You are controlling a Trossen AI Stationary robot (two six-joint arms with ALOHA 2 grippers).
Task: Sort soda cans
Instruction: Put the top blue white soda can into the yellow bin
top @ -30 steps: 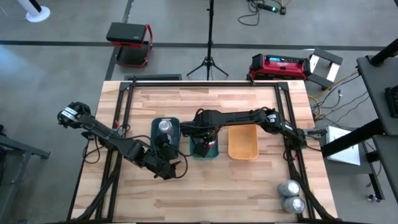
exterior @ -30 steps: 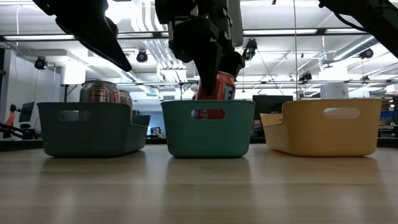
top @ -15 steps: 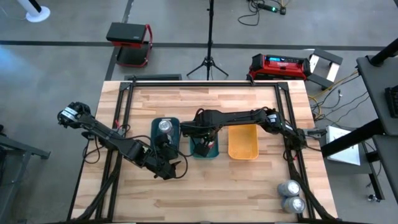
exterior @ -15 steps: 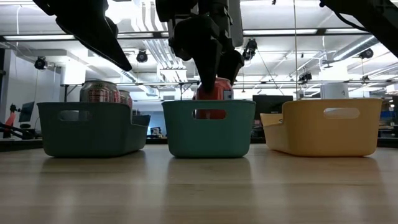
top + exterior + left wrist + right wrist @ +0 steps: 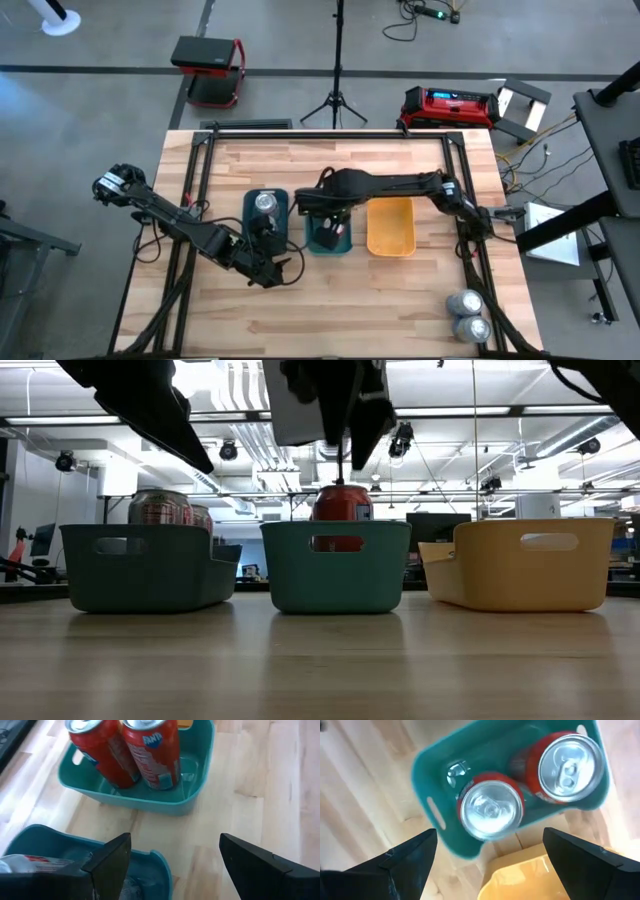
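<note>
Two red soda cans (image 5: 491, 812) (image 5: 567, 765) stand upright on the floor of the green tray (image 5: 328, 240) in the middle of the row. My right gripper (image 5: 346, 440) hangs open just above them, touching neither; in the low view one red can (image 5: 340, 510) shows under its fingers. A silver-grey can (image 5: 265, 203) sits in the dark teal tray (image 5: 250, 222) to the left. My left gripper (image 5: 272, 265) waits open on that tray's near side, above the table. Two more silver-grey cans (image 5: 465, 302) (image 5: 473, 328) stand at the near right corner.
The orange tray (image 5: 390, 228) stands to the right of the green one. The three trays form a row across the table's middle. Bare wood lies between the row and the near edge. A black frame (image 5: 330, 133) runs along the table's far and side edges.
My right gripper has lowered a tilted red can into the green tray, opened and let it go, then risen straight up. The can now stands upright beside the other red can.
</note>
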